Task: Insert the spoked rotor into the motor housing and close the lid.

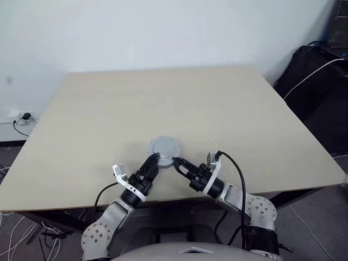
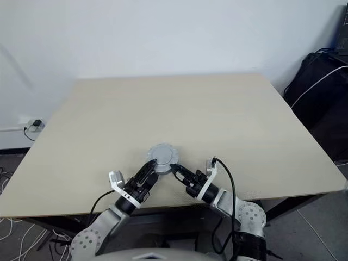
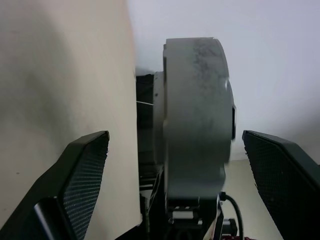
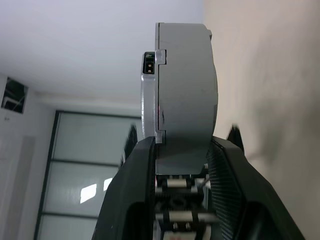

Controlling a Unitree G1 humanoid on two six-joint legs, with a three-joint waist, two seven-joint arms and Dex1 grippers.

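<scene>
The right gripper [image 4: 181, 150] has its two black fingers clamped flat against both faces of a thick, round, grey metal motor housing [image 4: 185, 95], holding it edge-on by its lower rim so most of the disc stands out beyond the fingertips. A thinner silver-grey lid [image 4: 150, 90] sits flush on one face, with a small dark socket on its edge; the seam looks shut, so I judge the assembly closed. The spoked rotor is presumably inside, though no gap lets me confirm it.

The left gripper [image 3: 175, 150] stands wide apart, one ribbed pad on each side of the same disc and neither touching it. Seen from the head, both grippers meet at the disc [image 1: 164, 148], which is lifted just above the near part of the pale wooden table [image 1: 217, 109].

The piece looks stiff, dense and smooth, so it could slip or swivel in a pinch this close to the rim. A hold across the flat faces nearer the centre seems safer, and it keeps pressure on the lid. Dropped, the lid might spring off.

Beyond the table are a white wall and a black bag [image 1: 321, 81].
</scene>
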